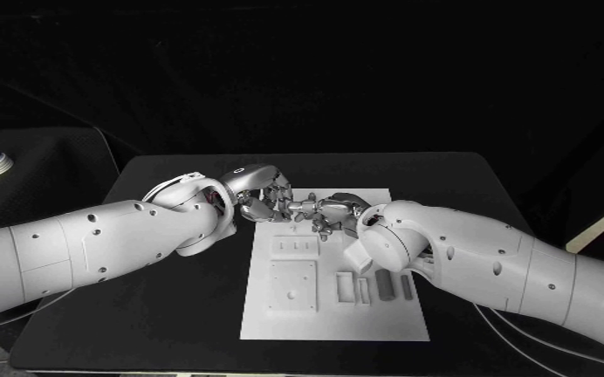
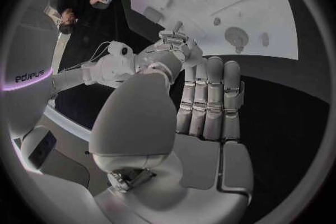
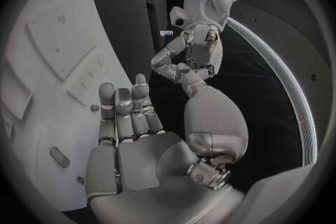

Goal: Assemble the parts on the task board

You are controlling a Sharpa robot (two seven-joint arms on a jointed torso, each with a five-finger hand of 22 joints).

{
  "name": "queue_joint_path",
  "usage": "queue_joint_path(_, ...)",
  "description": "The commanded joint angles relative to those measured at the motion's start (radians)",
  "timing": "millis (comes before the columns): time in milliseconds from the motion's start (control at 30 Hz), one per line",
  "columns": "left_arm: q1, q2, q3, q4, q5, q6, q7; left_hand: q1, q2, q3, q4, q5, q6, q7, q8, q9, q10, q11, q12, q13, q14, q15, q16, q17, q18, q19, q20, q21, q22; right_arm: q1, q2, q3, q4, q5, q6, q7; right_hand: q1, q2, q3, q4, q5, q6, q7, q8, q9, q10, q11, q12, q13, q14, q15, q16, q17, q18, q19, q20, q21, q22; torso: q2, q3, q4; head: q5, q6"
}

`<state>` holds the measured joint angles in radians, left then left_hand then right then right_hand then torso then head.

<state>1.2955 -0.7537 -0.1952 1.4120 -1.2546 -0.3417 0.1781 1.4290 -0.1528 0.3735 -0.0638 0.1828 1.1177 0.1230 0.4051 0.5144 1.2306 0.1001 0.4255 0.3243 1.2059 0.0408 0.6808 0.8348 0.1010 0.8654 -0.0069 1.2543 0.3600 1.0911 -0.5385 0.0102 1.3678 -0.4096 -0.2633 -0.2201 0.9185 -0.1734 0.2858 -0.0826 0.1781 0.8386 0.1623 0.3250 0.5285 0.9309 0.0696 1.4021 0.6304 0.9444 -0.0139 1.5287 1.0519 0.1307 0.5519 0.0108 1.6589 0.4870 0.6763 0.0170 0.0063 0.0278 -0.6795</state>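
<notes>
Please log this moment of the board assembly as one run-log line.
left silver hand: mostly closed, over board's far end | right silver hand: open, beside it | white rectangular task board: small grey parts on near right

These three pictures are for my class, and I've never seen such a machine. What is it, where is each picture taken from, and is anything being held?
It is a robot with two white arms ending in silver hands. One picture looks down from its head at a black table; the round ones come from cameras at each wrist. On the table lies a white task board with small grey parts near its right side. The left hand and right hand meet over the board's far end. Whether either holds something cannot be told.
</notes>
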Motion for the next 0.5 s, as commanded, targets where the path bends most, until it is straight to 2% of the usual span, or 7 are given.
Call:
queue_joint_path(33,0.001,0.003,0.001,0.002,0.007,0.007,-0.006,0.001,0.01,0.005,-0.002,0.003,0.005,0.005,0.006,0.0,0.003,0.006,0.006,0.001,0.005,-0.001,-0.004,0.001,0.017,0.007,0.003,0.003,0.001,-0.001,0.003,0.0,0.002,0.006,0.024,0.019,-0.01,0.0,-0.007,0.002,0.003,-0.007,0.002,-0.002,-0.001,-0.006,-0.001,0.004,-0.001,-0.007,0.001,0.005,-0.001,0.005,-0.006,-0.002,0.096,-0.002,0.0,-0.0005,-0.0002,0.003,-0.001)
queue_joint_path(233,0.001,0.009,0.001,0.004,0.008,0.012,-0.007,0.0,0.009,0.005,-0.002,0.003,0.004,0.006,0.006,0.0,0.003,0.006,0.005,0.0,0.006,0.0,-0.005,0.001,0.017,0.007,0.003,0.004,0.001,-0.001,0.013,0.0,-0.01,-0.022,0.026,0.013,-0.011,0.001,-0.009,0.002,0.003,-0.007,0.001,-0.001,-0.001,-0.006,-0.001,0.004,-0.001,-0.007,0.001,0.005,-0.001,0.006,-0.007,-0.002,0.096,-0.002,0.0,-0.0003,-0.0008,0.004,-0.002)
queue_joint_path(367,0.001,0.012,0.001,0.006,0.008,0.015,-0.008,-0.001,0.009,0.004,-0.002,0.003,0.003,0.006,0.005,0.0,0.003,0.007,0.005,0.0,0.006,0.0,-0.006,0.001,0.017,0.007,0.003,0.004,0.001,-0.001,0.017,0.0,-0.014,-0.02,0.032,0.017,0.011,0.016,-0.01,-0.017,0.004,0.003,0.0,0.005,0.002,-0.008,-0.003,0.006,-0.001,-0.009,0.0,0.006,-0.001,0.009,-0.008,-0.004,0.097,-0.002,0.0,-0.0004,-0.0008,0.005,-0.001)
queue_joint_path(500,0.001,0.013,0.001,0.006,0.008,0.017,-0.01,-0.001,0.008,0.004,-0.002,0.003,0.003,0.006,0.005,0.0,0.003,0.007,0.004,0.0,0.006,0.0,-0.006,0.001,0.017,0.007,0.003,0.004,0.001,-0.001,0.02,0.0,-0.016,-0.022,0.013,0.025,0.048,0.031,-0.004,-0.034,0.005,0.02,-0.002,0.015,0.007,-0.009,-0.004,0.009,-0.002,-0.011,-0.002,0.009,-0.001,0.012,-0.008,-0.006,0.098,-0.003,0.0,0.0002,-0.0012,0.007,-0.001)
